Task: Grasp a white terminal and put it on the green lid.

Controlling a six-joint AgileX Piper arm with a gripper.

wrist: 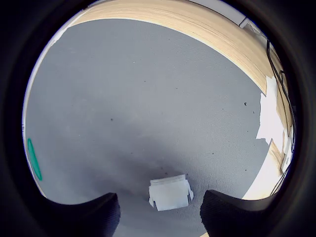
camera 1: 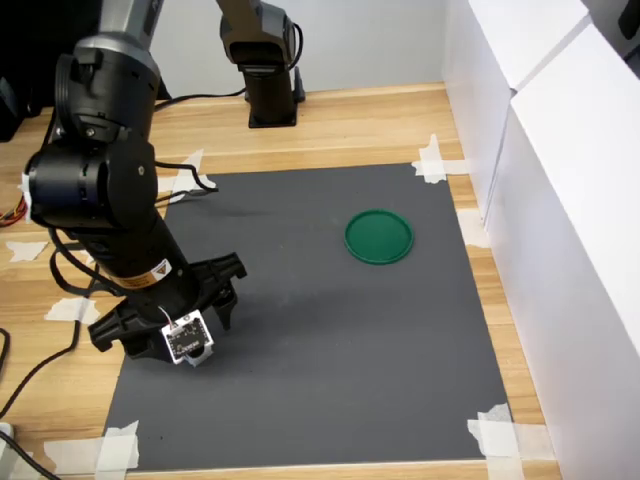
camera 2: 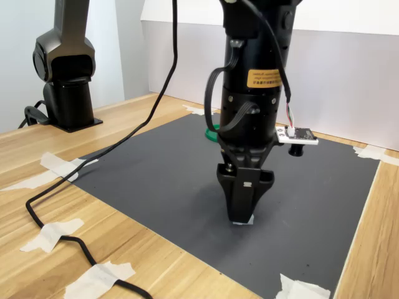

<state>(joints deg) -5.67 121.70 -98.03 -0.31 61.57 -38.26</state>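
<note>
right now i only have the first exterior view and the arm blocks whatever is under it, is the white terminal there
Observer: Yes. In the wrist view the white terminal lies on the grey mat, between the two fingers.
Operator: closed on it yet
Observer: No. The wrist view shows bare mat between the terminal and each finger, so the jaws stand open.
Operator: how low am i
Observer: In the second exterior view the gripper has its tips down at the mat, with a sliver of white at their foot.
</note>
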